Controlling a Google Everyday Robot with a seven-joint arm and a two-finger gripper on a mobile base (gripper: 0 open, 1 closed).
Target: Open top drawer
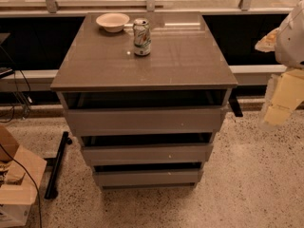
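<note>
The top drawer (pixel 142 121) is the widest of three plain grey handleless fronts in a grey cabinet at the centre of the camera view. It sits just under the glossy countertop (pixel 190 56), with a dark gap above its upper edge. Two narrower drawer fronts (pixel 146 154) lie below it. My gripper (pixel 281 101) hangs at the far right edge of the view. It is to the right of the cabinet and higher than the countertop, apart from it and holding nothing that I can see.
A cream bowl (pixel 112 22) and a drinks can (pixel 141 37) stand on the back of the countertop. A cardboard box (pixel 16 184), cables and a black bar (pixel 57 165) lie on the speckled floor at the left. A low ledge runs behind.
</note>
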